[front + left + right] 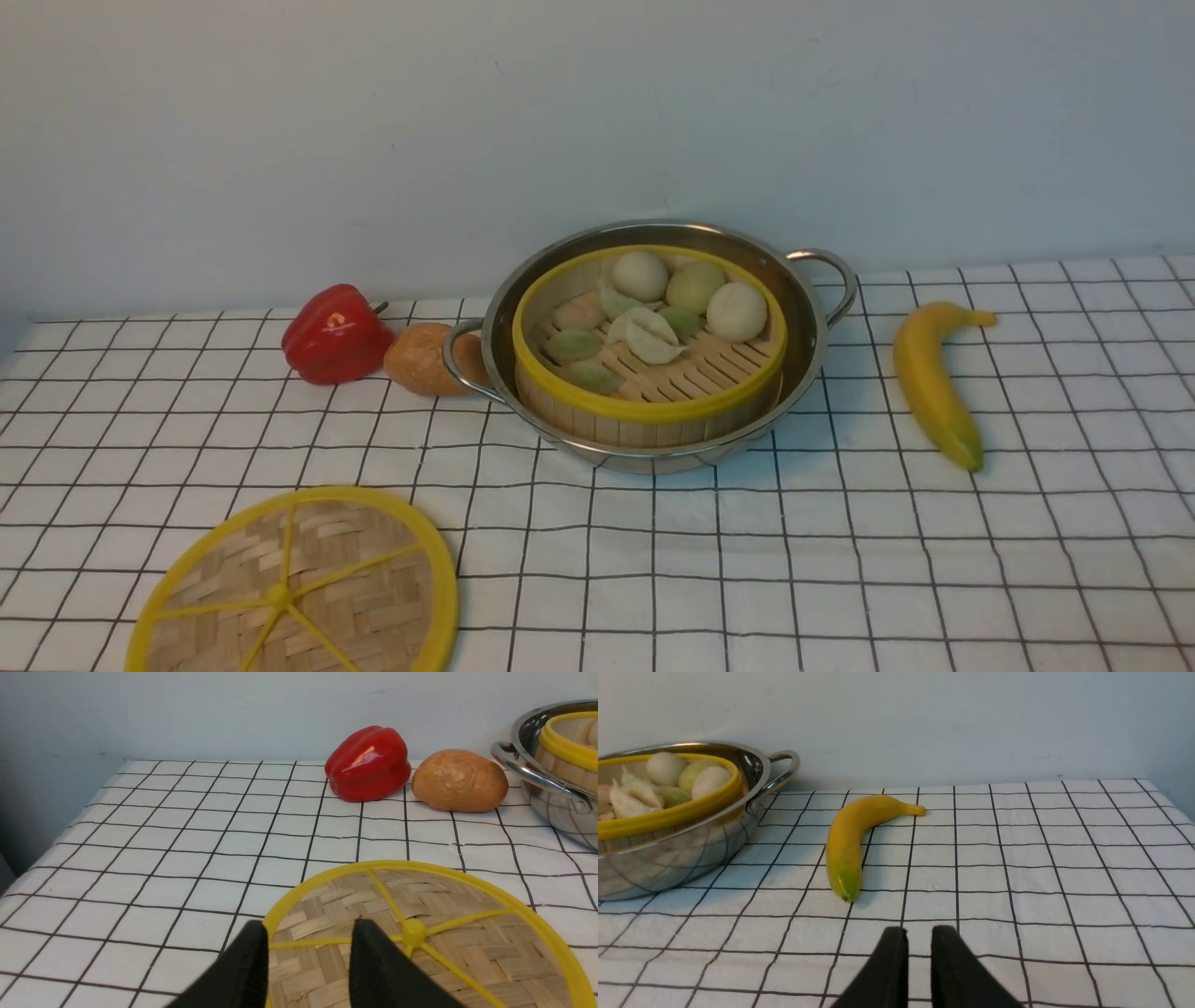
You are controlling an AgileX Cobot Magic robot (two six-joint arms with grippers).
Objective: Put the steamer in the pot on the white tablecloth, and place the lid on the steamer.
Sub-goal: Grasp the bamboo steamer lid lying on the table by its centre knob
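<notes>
Red pepper (366, 763): glossy, lying on its side, well ahead of the left gripper (309, 926), close to the wall (233, 709).
Brown bread roll (460, 780): just beside the pepper, also ahead of that gripper and farther toward the other arm. Whether the two touch is not clear.
Banana (854, 842): ahead of the right gripper (919, 931), apart from it, lying flat and curved. Its green tip points back toward the gripper and its stem end points to the right.
Wall: plain, pale grey-blue.
</notes>
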